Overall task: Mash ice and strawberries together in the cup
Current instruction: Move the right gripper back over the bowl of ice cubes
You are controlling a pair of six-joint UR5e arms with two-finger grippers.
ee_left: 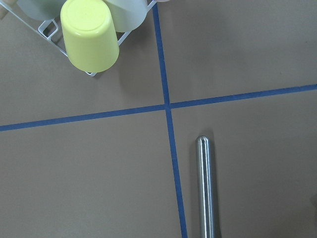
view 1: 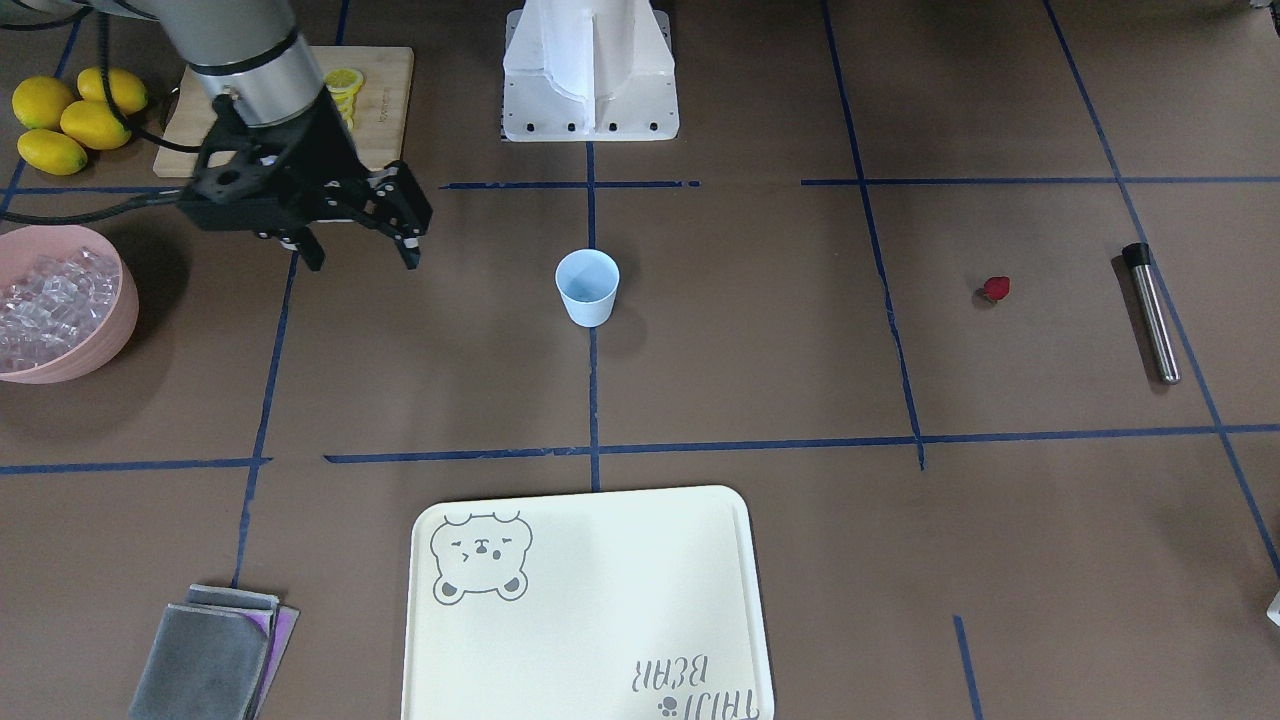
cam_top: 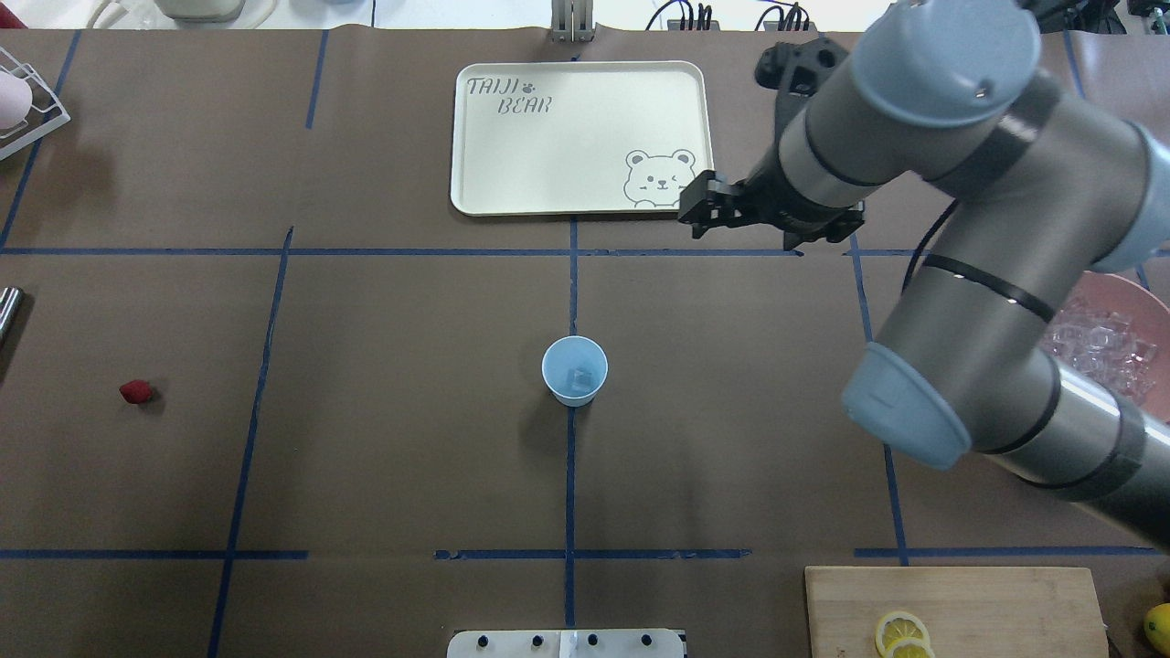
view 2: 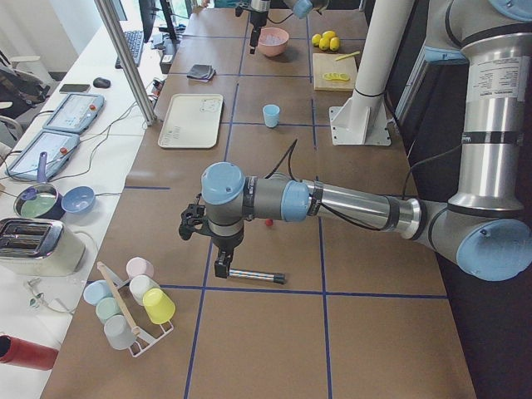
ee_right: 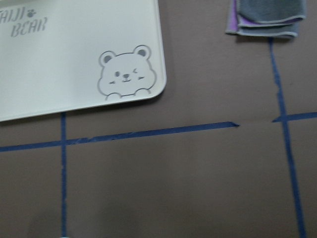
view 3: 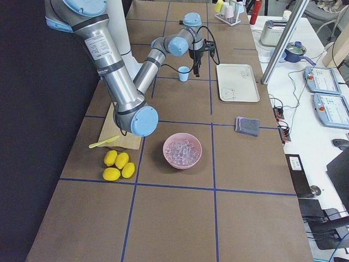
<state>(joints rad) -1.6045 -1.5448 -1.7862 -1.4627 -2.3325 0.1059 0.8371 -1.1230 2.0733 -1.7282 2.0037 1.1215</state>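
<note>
The pale blue cup (view 1: 587, 287) stands upright at the table's middle, and something clear like an ice cube (cam_top: 578, 376) lies at its bottom. More ice (view 1: 45, 300) fills the pink bowl (view 1: 118, 325). The red strawberry (view 1: 996, 289) lies alone on the robot's left side of the table. My right gripper (view 1: 363, 258) hovers between bowl and cup, open and holding nothing. In the exterior left view my left gripper (view 2: 221, 269) hangs over a steel rod (view 2: 258, 274) close to the strawberry (view 2: 268, 222); it is open.
A cream bear tray (view 1: 600, 620) lies beyond the cup, with folded cloths (view 1: 215, 655) beside it. Lemons (view 1: 70, 120) and a cutting board (view 1: 385, 90) with lemon slices sit behind the bowl. A rack of cups (ee_left: 89, 34) stands past the rod (ee_left: 205, 188).
</note>
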